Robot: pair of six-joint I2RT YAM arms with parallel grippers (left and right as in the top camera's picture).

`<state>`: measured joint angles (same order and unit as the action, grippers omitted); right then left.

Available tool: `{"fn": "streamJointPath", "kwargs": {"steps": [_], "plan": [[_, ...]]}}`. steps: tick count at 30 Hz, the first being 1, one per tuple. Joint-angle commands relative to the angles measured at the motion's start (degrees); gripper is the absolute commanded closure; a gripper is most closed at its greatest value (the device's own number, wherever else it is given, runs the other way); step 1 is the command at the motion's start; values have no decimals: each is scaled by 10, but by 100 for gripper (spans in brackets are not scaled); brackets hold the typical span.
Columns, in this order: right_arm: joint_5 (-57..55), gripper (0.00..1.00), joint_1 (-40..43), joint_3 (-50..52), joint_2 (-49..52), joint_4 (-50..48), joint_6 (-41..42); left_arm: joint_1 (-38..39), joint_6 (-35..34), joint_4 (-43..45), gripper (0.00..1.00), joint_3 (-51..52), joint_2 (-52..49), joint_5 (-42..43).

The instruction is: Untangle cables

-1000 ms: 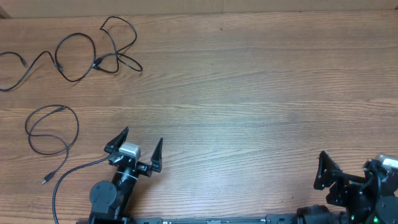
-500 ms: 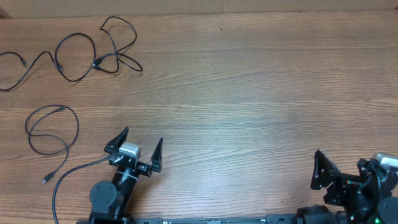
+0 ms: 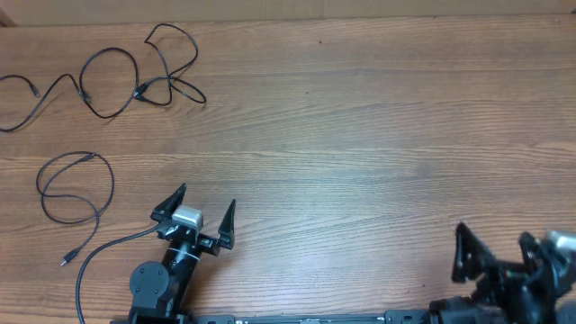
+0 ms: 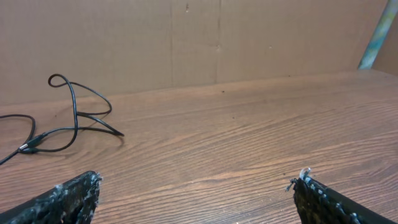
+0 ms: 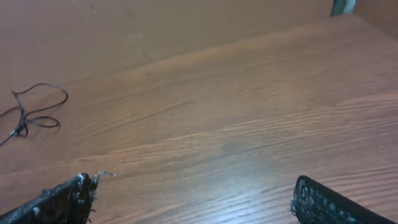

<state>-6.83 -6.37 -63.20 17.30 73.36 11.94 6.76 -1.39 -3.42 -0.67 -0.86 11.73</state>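
Observation:
Thin black cables lie on the wooden table at the far left. A tangled pair with loops (image 3: 135, 76) sits at the back left; it also shows in the left wrist view (image 4: 71, 121) and the right wrist view (image 5: 34, 112). A separate looped cable (image 3: 76, 189) with a plug end lies nearer the front left. My left gripper (image 3: 196, 209) is open and empty near the front edge, right of that loop. My right gripper (image 3: 493, 245) is open and empty at the front right, far from all cables.
A brown cardboard wall (image 4: 186, 37) stands along the table's far edge. The left arm's own thicker black cable (image 3: 108, 252) curves beside its base. A greenish object (image 4: 379, 34) shows at the far right edge.
My right gripper has shifted slightly, turning and rising. The left arm and the cables have not moved.

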Motion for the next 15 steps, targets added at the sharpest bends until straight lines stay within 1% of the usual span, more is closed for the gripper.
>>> {"fn": "streamJointPath", "kwargs": {"steps": [1,8,15], "plan": [[-2,0,2,-63,-21,24,-20,-1,-8,0,1,4,6,-3],[-22,0,2,-132,-26,75,-35,-1,-8,0,1,4,6,-3],[-30,0,2,-136,-26,36,-35,-1,-8,0,1,4,6,-3]]}}
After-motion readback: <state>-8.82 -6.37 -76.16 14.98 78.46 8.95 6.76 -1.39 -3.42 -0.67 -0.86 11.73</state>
